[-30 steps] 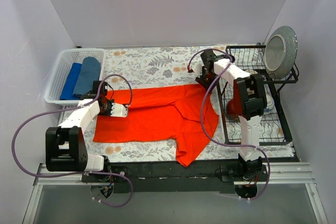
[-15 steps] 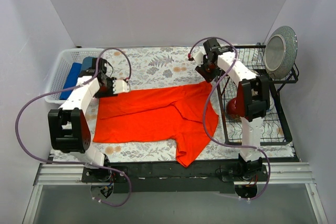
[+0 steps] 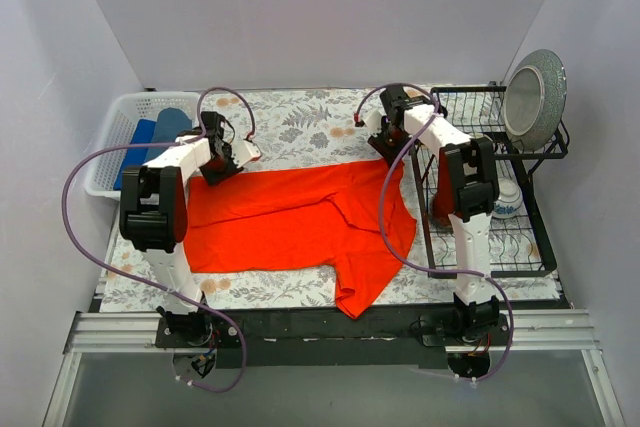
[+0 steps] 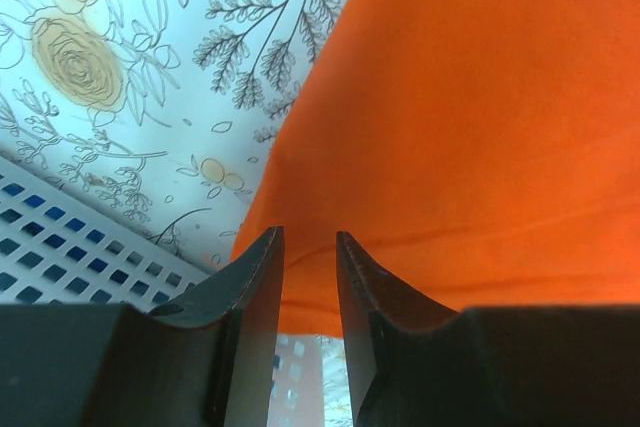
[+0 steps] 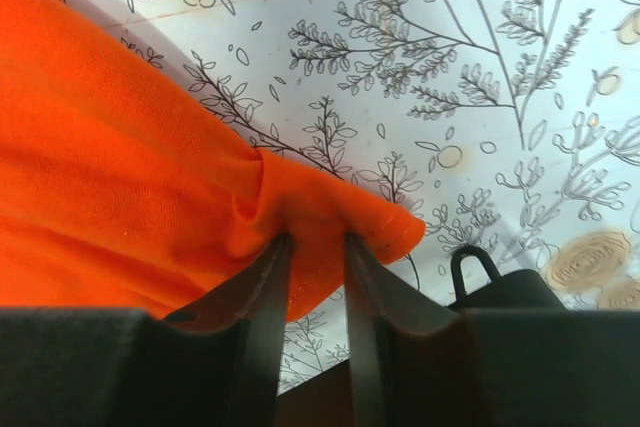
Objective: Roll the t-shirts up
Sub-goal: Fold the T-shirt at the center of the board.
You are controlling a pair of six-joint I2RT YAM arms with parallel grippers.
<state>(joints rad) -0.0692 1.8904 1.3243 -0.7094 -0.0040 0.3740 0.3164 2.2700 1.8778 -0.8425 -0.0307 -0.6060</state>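
Floral-printed tabletop [image 3: 290, 122], seen from above: a bright orange-red fabric t-shirt [image 3: 300, 217] lies spread flat at its centre, its long axis running left to right. One straight edge faces left and a sleeve points toward the near edge. Its far edge is drawn in a straight line between my two arms.

A black wire dish rack [image 3: 500, 242] stands along the right side, just beside the shirt. A white plastic lattice basket [image 3: 112, 127] sits at the far left.

My left arm [image 3: 180, 155] reaches out and angles inward to the shirt's far-left corner. My left jaws are narrowed to a slim gap at that corner, and orange cloth lies just beyond the tips.

My right arm [image 3: 440, 132] stretches forward beside the rack to the far-right corner. My right jaws are closed to a slim gap on that corner, where the fabric puckers.

A round silver plate [image 3: 535, 87] stands upright at the rack's far end. In the basket, a royal blue folded shirt [image 3: 138, 137] lies beside a duller teal-blue folded shirt [image 3: 172, 122]. A glossy dark-red bowl [image 3: 437, 207] in the rack is mostly hidden behind my right arm.
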